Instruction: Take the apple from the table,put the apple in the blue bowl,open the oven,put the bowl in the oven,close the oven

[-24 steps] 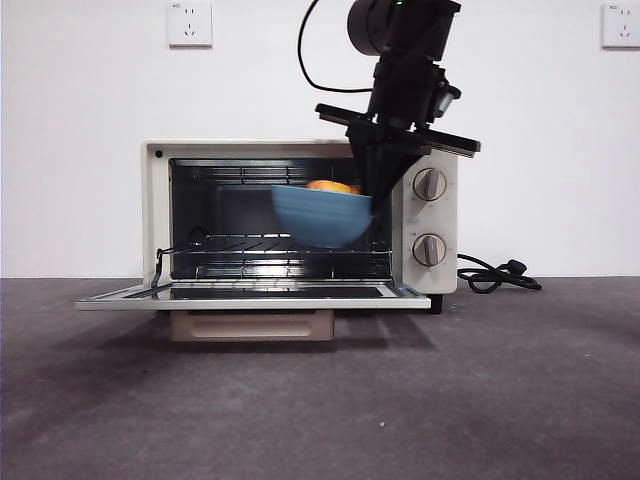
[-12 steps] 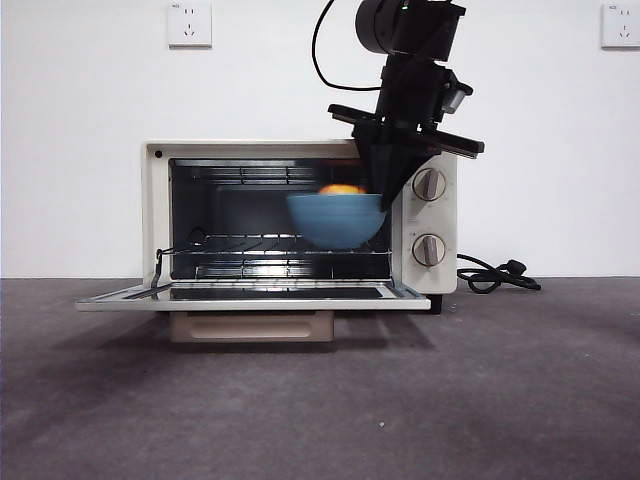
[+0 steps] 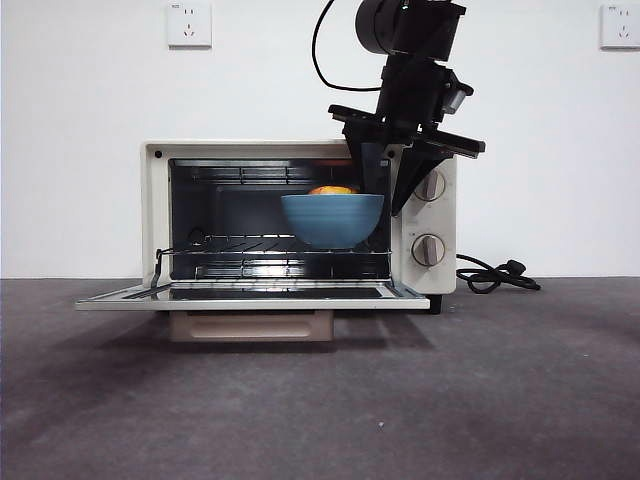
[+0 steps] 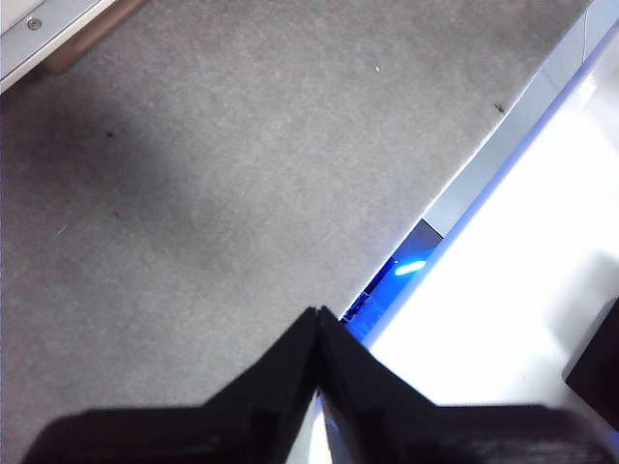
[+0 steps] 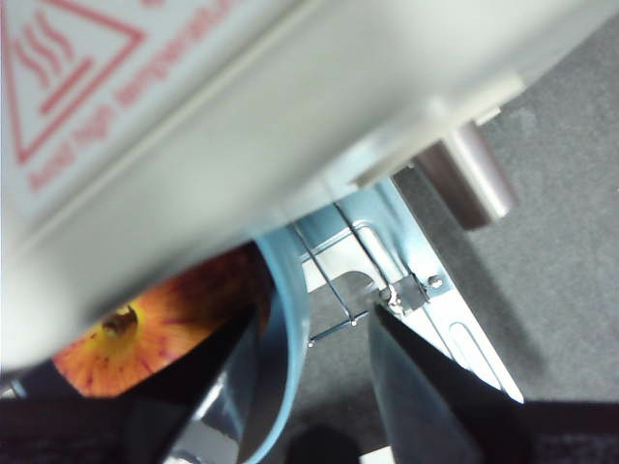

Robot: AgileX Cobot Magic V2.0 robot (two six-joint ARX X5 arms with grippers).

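The oven (image 3: 155, 215) stands with its door (image 3: 250, 298) folded down flat. Inside, at the right of the cavity, the blue bowl (image 3: 332, 220) sits level on the wire rack (image 3: 230, 250), with the apple (image 3: 332, 189) showing just above its rim. My right gripper (image 3: 388, 203) comes down from above at the bowl's right edge and is open, one jaw on each side of the rim. The right wrist view shows the bowl's rim (image 5: 280, 358) between the spread jaws of that gripper (image 5: 314, 319), with the apple (image 5: 145, 333) inside. My left gripper (image 4: 317, 314) is shut on nothing over the table (image 4: 193, 193).
Two round knobs (image 3: 430, 185) sit on the oven's right panel, close beside my right arm. A black cord (image 3: 495, 275) lies on the table (image 3: 450, 400) to the right of the oven. The lowered door juts out toward the front.
The bowl has moved slightly right, levelled out and settled on the rack. My right gripper's jaws, shut on the rim before, have spread apart.
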